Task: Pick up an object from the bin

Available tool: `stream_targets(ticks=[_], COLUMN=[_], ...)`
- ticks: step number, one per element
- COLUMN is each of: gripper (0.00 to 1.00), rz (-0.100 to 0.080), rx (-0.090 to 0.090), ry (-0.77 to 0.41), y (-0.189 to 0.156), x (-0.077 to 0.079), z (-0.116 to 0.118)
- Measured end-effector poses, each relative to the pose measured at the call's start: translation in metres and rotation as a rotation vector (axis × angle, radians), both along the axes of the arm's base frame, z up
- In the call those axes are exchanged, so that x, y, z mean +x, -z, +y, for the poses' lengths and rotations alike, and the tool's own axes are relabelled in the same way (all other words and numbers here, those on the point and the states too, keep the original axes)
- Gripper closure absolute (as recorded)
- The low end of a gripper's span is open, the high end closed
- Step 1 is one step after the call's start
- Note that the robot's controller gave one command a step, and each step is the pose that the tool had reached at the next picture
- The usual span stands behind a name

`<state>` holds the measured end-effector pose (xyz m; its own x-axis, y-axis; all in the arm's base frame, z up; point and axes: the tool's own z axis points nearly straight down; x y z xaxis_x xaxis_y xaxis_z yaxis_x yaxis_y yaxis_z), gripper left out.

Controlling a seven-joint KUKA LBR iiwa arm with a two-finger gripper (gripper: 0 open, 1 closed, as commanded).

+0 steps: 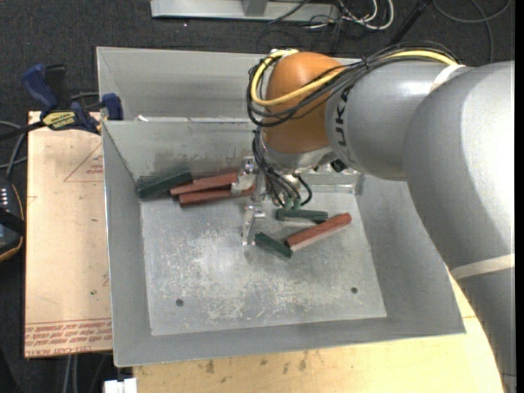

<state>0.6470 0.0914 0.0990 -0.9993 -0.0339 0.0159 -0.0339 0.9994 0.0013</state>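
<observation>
The gripper (250,229) hangs low in the bin (246,301), just beside a dark green stick (273,245), and I cannot tell if it is open.

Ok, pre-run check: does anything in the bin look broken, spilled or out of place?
Nothing stands out. A dark green stick and two brown sticks lie by the back wall; a green stick, a reddish stick and a dark block lie beside the pincer, none visibly broken.
</observation>
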Motion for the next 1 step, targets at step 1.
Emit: stream_targets(ticks=[1], gripper=[0.0], rz=[-0.017], rx=[0.002], ry=[0.035], y=[0.0061], x=[-0.0198], z=[-0.0504])
